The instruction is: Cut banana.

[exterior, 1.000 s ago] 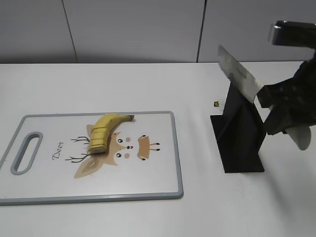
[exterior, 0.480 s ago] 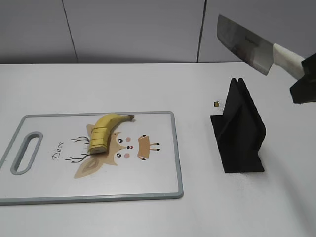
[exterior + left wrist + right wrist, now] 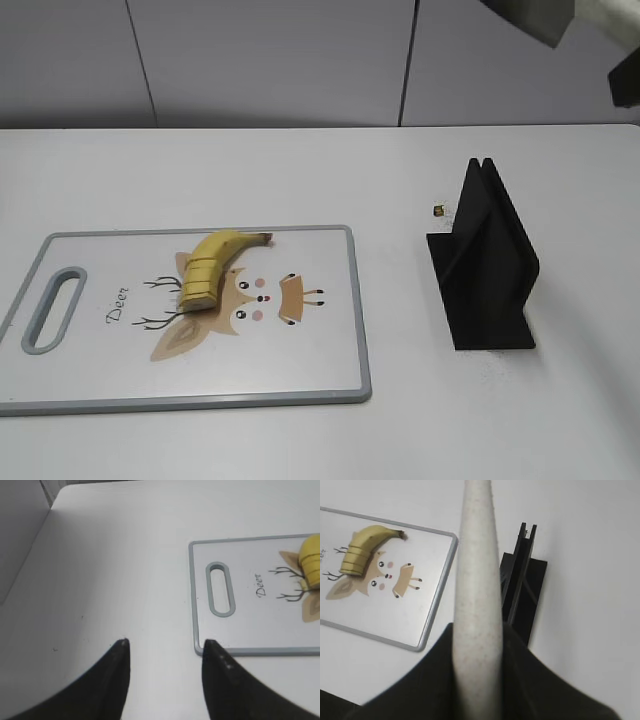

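The banana (image 3: 212,268) lies on the board (image 3: 300,370) on the counter (image 3: 300,170), its lower end sliced. The right tool (image 3: 479,645) pinches a knife (image 3: 476,570) by its pale handle (blade mostly out of frame). The left tool (image 3: 165,647) hovers spread beside the board. A black rack (image 3: 485,270) stands apart.

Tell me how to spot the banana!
Find the white cutting board with the grey rim and deer cartoon, lying left of the black knife stand. The banana rests on the deer's head. It is the only yellow thing there, with a dark stem and its lower end cut into slices.
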